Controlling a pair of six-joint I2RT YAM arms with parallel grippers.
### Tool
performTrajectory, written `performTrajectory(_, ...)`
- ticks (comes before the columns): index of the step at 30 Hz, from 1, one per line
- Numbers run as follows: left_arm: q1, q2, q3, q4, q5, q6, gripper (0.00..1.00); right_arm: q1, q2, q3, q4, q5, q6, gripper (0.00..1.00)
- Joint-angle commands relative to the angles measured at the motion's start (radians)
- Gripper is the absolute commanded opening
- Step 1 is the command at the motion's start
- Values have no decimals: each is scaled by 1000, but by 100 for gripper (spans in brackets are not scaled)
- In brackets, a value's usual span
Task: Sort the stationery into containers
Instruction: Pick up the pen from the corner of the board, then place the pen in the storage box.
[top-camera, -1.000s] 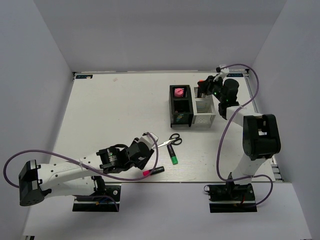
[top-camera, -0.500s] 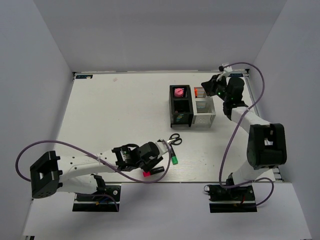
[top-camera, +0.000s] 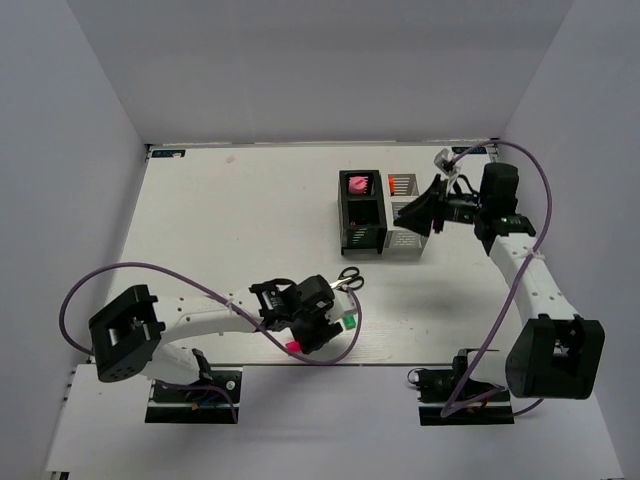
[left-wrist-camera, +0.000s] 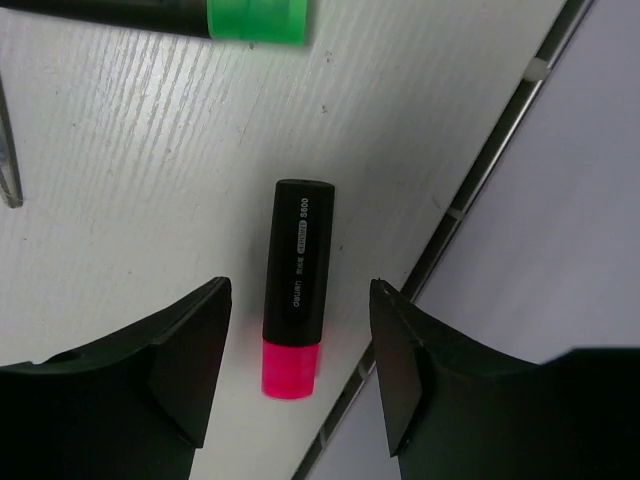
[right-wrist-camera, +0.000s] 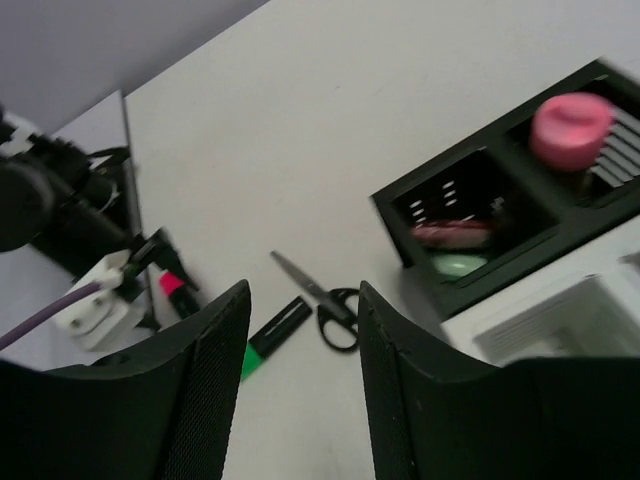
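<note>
Left gripper (left-wrist-camera: 300, 295) is seen with its fingers apart, set down either side of the pink-capped highlighter (left-wrist-camera: 297, 275), with a gap visible on both sides and nothing clamped. That highlighter is laid flat on the table (top-camera: 220, 230) at the near edge, just left of centre, with its pink cap pointing left. The green-capped highlighter (top-camera: 348, 321) is laid just to the far right of it, and the scissors (top-camera: 346, 280) are laid farther back, near it. Right gripper (right-wrist-camera: 302, 290) is held above the white organizer (top-camera: 405, 240) with its fingers spread and nothing between them. The black organizer (top-camera: 343, 212) is placed touching the white one on its left, both at the far right of the table. A pink tube (right-wrist-camera: 570, 125) is stood in the far compartment of the black organizer; a pastel pink piece (right-wrist-camera: 445, 233) and a pastel green piece (right-wrist-camera: 455, 265) are seen in its near compartment. Something orange (top-camera: 399, 184) is seen in the white organizer's far compartment, too small to identify.
</note>
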Motion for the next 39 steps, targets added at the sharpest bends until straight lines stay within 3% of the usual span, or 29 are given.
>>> performTrajectory(1, 24, 10, 8, 27, 34, 33, 68, -7, -53, -62, -176, -147, -147, 50)
performTrajectory(6, 27, 46, 4, 50, -5, 33, 65, -10, -150, -123, -282, -153, -245, 52)
performTrajectory(9, 4, 76, -1, 80, -115, 30, 63, -49, -187, -149, -293, -173, -247, 53)
performTrajectory(13, -30, 119, -18, 100, -139, 15, 60, -70, -193, -162, -291, -195, -225, 53)
performTrajectory(19, -39, 149, -41, 105, -144, 9, 41, -101, -193, -174, -262, -215, -190, 53)
performTrajectory(20, -39, 158, -44, 102, -150, 9, 31, -110, -197, -175, -259, -221, -189, 53)
performTrajectory(22, -39, 170, -44, 107, -157, 9, 22, -121, -207, -182, -261, -224, -185, 53)
performTrajectory(24, -34, 164, -39, 110, -157, -25, 14, -130, -210, -189, -268, -222, -195, 60)
performTrajectory(25, -31, 135, -33, 102, -160, -33, 12, -135, -219, -186, -299, -218, -205, 72)
performTrajectory(26, -25, 121, 2, 96, -164, -36, 11, -135, -225, -188, -319, -154, -236, 90)
performTrajectory(28, -4, 59, 62, 68, -153, -39, 7, -138, -262, -188, -347, -100, -244, 90)
performTrajectory(29, 2, 46, 136, 65, -147, -39, 4, -138, -268, -194, -350, 19, -241, 90)
performTrajectory(30, 9, 31, 160, 70, -139, -36, 0, -139, -289, -194, -362, 53, -242, 87)
performTrajectory(31, 27, 0, 210, 74, -138, -34, 0, -142, -296, -197, -367, 86, -247, 66)
performTrajectory(32, 35, -5, 253, 120, -137, -30, 0, -145, -296, -189, -374, 223, -251, 24)
performTrajectory(33, 47, -9, 273, 142, -128, -12, 0, -148, -303, -197, -373, 248, -227, 0)
performTrajectory(36, 88, 24, 384, 258, -124, -7, 0, -167, -337, -228, -336, 359, -167, 0)
performTrajectory(37, 108, 35, 430, 280, -122, -7, 0, -170, -346, -250, -330, 406, -155, 15)
performTrajectory(38, 125, 82, 445, 366, -127, -5, 0, -171, -363, -252, -333, 458, -149, 44)
performTrajectory(39, 136, 102, 459, 405, -125, -7, 0, -173, -369, -255, -330, 486, -124, 86)
